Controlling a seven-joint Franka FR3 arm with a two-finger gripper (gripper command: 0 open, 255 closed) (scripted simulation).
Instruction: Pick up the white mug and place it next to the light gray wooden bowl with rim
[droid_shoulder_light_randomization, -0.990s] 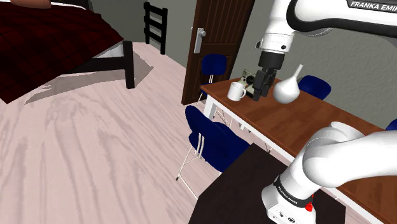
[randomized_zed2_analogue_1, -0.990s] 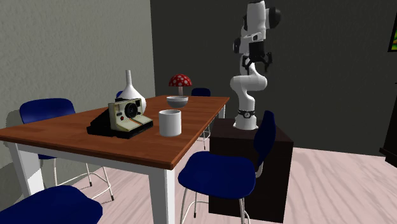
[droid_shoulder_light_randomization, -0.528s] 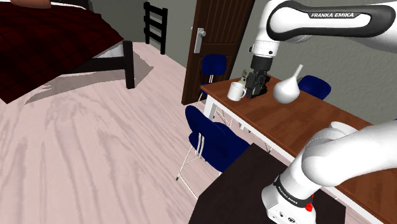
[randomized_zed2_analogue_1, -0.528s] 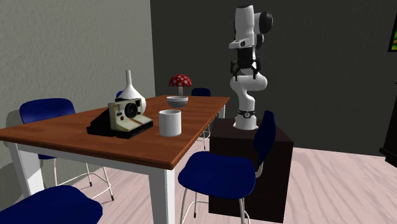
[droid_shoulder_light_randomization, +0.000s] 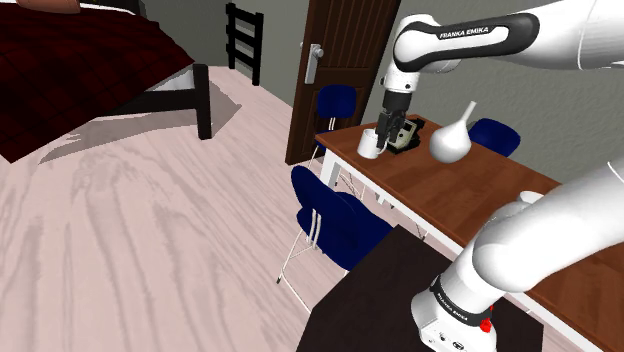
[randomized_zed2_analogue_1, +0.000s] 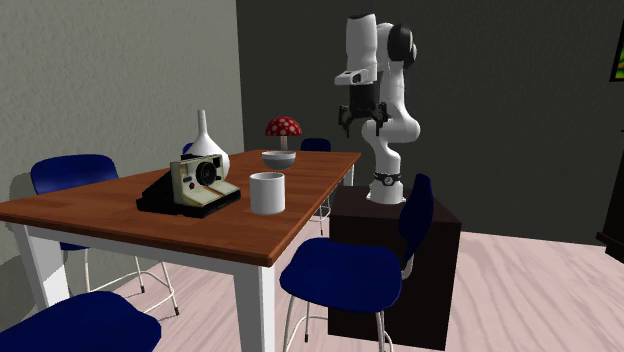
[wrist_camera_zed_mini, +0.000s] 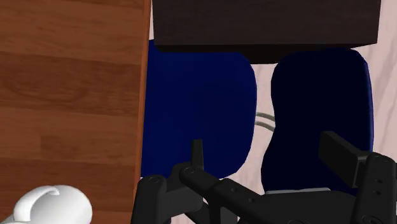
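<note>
Mug is stood upright near the table edge, just beside the camera, well apart from the bowl. Gripper is spread open and empty, raised above the table. Mug is judged rigid, light, smooth, possibly slippery; a pinch across one wall at the rim is advised.

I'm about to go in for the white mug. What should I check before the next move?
1. Gripper open: ok, the fingers stand apart.
2. Gripper empty: ok, nothing is between them.
3. Gripper lined up over the white mug: not ok. In the wrist view the mug sits off to one side, and a blue chair lies ahead of the fingers.
4. Mug upright on the table: ok.
5. Bare table beside the bowl for the placement: ok.
</note>
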